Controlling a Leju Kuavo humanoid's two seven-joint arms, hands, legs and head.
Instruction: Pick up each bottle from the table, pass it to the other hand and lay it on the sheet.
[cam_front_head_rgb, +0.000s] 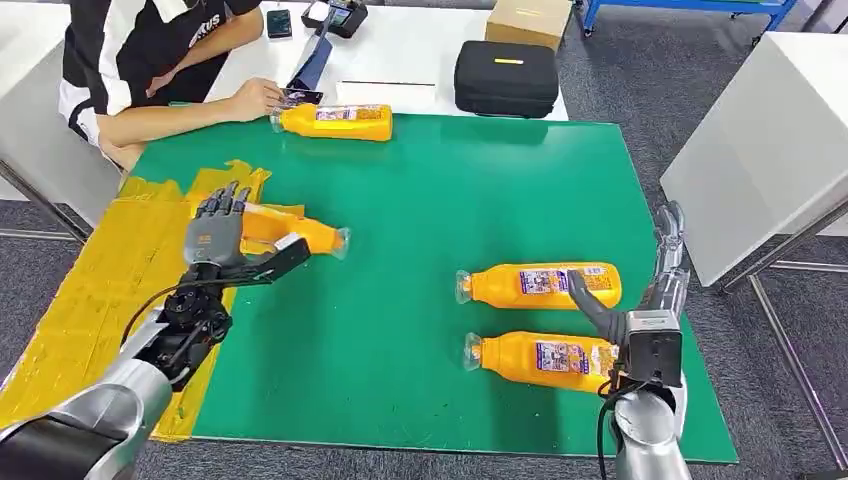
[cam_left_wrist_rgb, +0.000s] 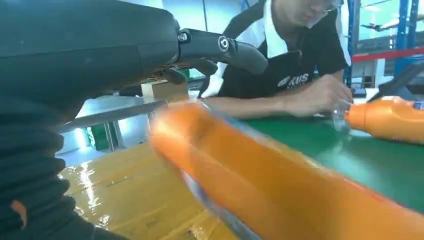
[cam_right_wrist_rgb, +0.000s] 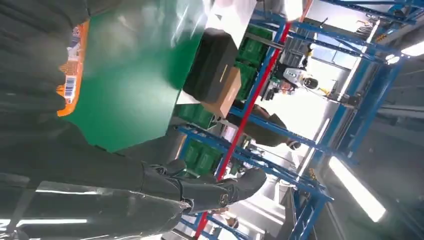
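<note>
The left hand (cam_front_head_rgb: 222, 232) wraps its fingers over an orange plastic bottle (cam_front_head_rgb: 300, 232) lying at the crinkled yellow sheet's (cam_front_head_rgb: 110, 270) right edge, so it should open gently there, while the right hand (cam_front_head_rgb: 612, 322), fingers spread and empty, hovers near two far-right bottles.

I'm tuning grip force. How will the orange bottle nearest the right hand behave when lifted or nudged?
The nearest orange bottle lies on its side on the green mat, so a nudge would probably roll it. Its glossy round body may slip. It looks full, hence likely fairly heavy.
</note>
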